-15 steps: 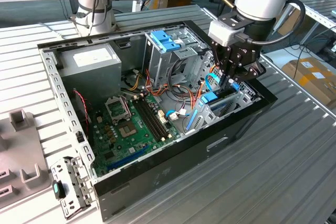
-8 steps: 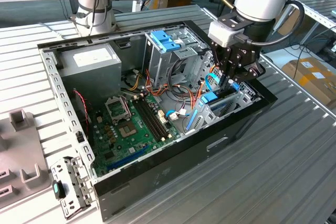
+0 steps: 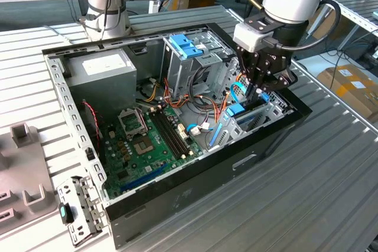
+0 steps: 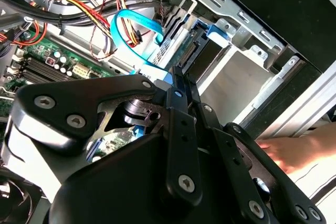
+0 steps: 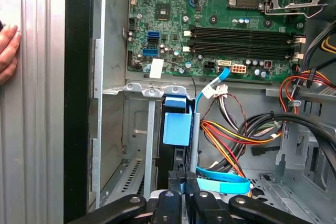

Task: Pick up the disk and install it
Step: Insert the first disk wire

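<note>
case (image 3: 195, 187): black, lid off, laid on its side on a slatted metal table (image 3: 307, 193). all places below are given from the case.

gripper (image 3: 254, 91): black, on the grey arm, lowered into the open case at the corner toward the exterior view's right. its fingers (image 5: 175, 182) are drawn almost together, and a thin light-blue strip of the disk's edge is seen clamped between them in the first wrist view.

disk (image 5: 177, 127): stood on edge inside the case, in a slot of the grey metal bay (image 5: 134, 129) just within the case's side wall. its light-blue rail is turned toward the case's open side. in the exterior view the disk (image 3: 235, 109) is found directly under the gripper. how deep it is seated cannot be told.

board (image 3: 147, 140): green, fixed to the case floor, near the middle of the case.

cable (image 5: 220, 184): flat, light blue, looped inside the case just beside the gripper and the bay.

wires (image 5: 236, 135): red, yellow and black bundle, run across the case floor between board and bay.

cage (image 3: 195, 66): tall, metal, stood inside the case at its far side, with a blue bracket (image 3: 186, 45) on top.

power supply (image 3: 97, 72): grey box in the far corner of the case, toward the exterior view's left.

hand (image 5: 8, 51): a person's, laid on the table outside the case, near the wall beside the bay.
</note>
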Motion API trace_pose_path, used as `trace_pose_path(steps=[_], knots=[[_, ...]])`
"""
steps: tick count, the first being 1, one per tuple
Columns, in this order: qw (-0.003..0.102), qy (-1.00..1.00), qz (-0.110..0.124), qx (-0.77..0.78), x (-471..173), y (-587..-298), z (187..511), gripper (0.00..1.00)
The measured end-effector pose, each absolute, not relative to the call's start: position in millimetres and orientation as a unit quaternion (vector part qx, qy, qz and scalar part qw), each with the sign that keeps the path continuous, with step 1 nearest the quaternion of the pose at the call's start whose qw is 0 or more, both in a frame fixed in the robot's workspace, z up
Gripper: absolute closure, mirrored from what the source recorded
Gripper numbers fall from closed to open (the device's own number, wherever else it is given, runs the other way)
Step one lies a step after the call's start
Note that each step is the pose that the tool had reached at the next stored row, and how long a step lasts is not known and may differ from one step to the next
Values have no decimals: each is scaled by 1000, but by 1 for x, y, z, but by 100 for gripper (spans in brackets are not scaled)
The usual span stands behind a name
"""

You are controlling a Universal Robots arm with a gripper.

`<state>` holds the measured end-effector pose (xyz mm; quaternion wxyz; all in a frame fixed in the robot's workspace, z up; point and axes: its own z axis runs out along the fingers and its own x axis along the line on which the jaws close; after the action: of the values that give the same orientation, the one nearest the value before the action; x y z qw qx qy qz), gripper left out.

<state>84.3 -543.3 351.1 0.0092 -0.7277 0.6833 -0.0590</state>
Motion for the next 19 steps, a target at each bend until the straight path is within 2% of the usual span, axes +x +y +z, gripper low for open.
trace_pose_path(steps=[19], knots=[[9, 684, -59, -727, 84, -544, 350, 84]])
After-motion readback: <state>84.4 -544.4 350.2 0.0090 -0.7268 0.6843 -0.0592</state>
